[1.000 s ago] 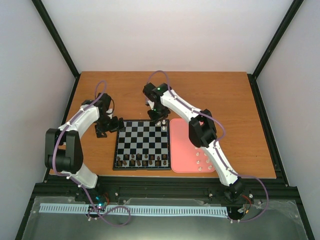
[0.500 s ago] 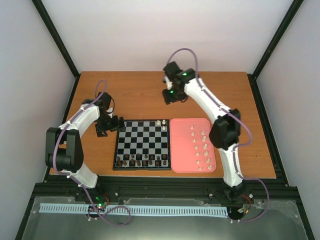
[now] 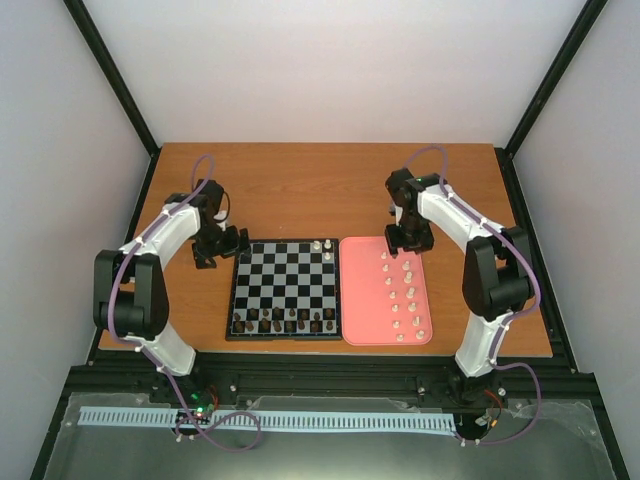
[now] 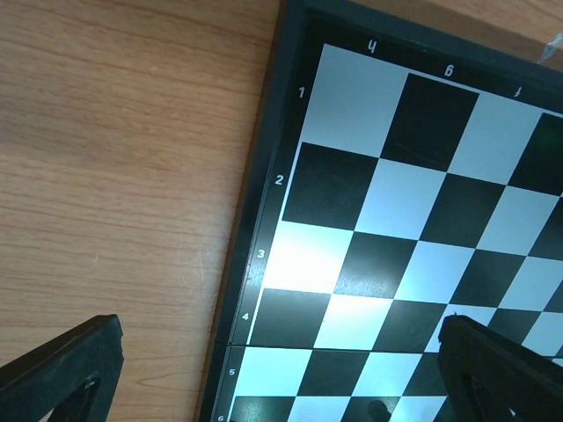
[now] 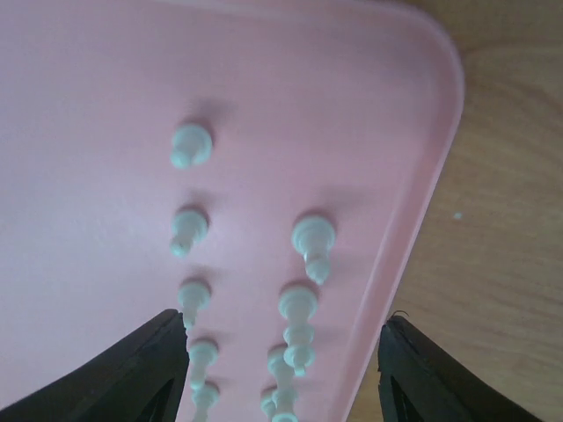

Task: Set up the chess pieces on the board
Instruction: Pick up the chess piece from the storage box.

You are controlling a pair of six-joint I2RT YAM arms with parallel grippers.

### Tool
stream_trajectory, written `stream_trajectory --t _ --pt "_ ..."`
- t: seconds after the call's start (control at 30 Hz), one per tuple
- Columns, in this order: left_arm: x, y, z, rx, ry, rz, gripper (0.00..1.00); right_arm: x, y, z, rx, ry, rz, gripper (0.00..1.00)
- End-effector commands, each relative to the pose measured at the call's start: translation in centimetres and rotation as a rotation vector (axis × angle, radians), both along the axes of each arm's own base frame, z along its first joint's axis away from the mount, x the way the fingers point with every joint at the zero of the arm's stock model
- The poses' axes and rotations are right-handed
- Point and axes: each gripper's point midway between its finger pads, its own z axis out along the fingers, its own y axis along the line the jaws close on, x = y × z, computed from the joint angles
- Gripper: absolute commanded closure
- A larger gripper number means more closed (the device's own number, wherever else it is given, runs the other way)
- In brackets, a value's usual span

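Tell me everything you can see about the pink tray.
The pink tray is a rectangle with rounded corners and a low rim, matte like plastic. It lies flat on the wooden table, close beside the right edge of the board. White chess pieces stand in two rough columns on its right half; the left half is bare. The open right gripper hovers over its far end.

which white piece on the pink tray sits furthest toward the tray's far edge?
The head of the left column on the pink tray. Nothing stands beside it; the right column's first piece starts a step nearer the arm bases.
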Motion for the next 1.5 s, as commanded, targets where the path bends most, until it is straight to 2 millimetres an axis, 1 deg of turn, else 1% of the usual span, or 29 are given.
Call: stream_trajectory --t 0.0,0.13,0.23,0.3,0.53,0.67,0.8,0.9,1.0,1.07,1.2,1.27,1.37,1.47 --pt "0.9 -0.1 0.3 -0.01 -0.007 -0.006 0.0 -0.9 -0.5 -0.2 0.02 -0.003 -0.016 0.4" --pt "1.0 -0.1 0.4 -0.009 -0.005 -0.011 0.0 -1.5 -1.0 -1.9 0.019 0.037 -0.017 0.43" --pt "1.0 0.0 0.4 -0.004 -0.004 -0.011 0.0 -1.5 -1.3 -3.0 0.026 0.049 -0.019 0.45" --pt "1.0 0.0 0.4 -0.005 -0.004 -0.011 0.0 -1.4 -1.6 -3.7 0.024 0.056 -0.019 0.49" --pt "1.0 0.0 0.5 -0.003 -0.005 -0.01 0.0 0.0 -1.9 -5.0 0.034 0.058 -0.015 0.56" --pt "0.9 0.0 0.5 -0.003 -0.003 -0.007 0.0 0.3 -1.9 -5.8 0.042 0.071 -0.022 0.61" --pt "0.8 0.1 0.4 0.0 0.001 -0.005 0.0 0.4 -1.9 -5.9 0.042 0.077 -0.023 0.68" --pt "0.8 0.1 0.3 0.001 0.001 -0.004 0.0 0.4 -2.0 -5.7 0.035 0.072 -0.025 0.73" --pt "0.8 0.0 0.3 -0.003 0.001 -0.005 0.0 0.3 -2.1 -5.7 0.03 0.079 -0.026 0.81" --pt "0.9 0.0 0.3 -0.004 -0.002 -0.003 0.0 0.2 -2.3 -5.7 0.024 0.081 -0.031 0.89" --pt "0.8 0.0 0.3 -0.006 -0.002 -0.007 0.0 0.2 -2.4 -4.9 0.019 0.068 -0.037 0.97" --pt "0.7 0.0 0.4 -0.005 -0.005 -0.008 0.0 0.7 -2.2 -3.8 0.031 0.034 -0.04 0.97" --pt "0.7 0.0 0.5 -0.006 -0.013 -0.011 0.0 2.0 -1.7 -1.2 0.055 -0.032 -0.053 0.97" --pt "0.9 0.0 0.8 -0.006 -0.028 -0.008 0.0 3.3 -0.4 1.2 0.071 -0.077 -0.035 0.97"
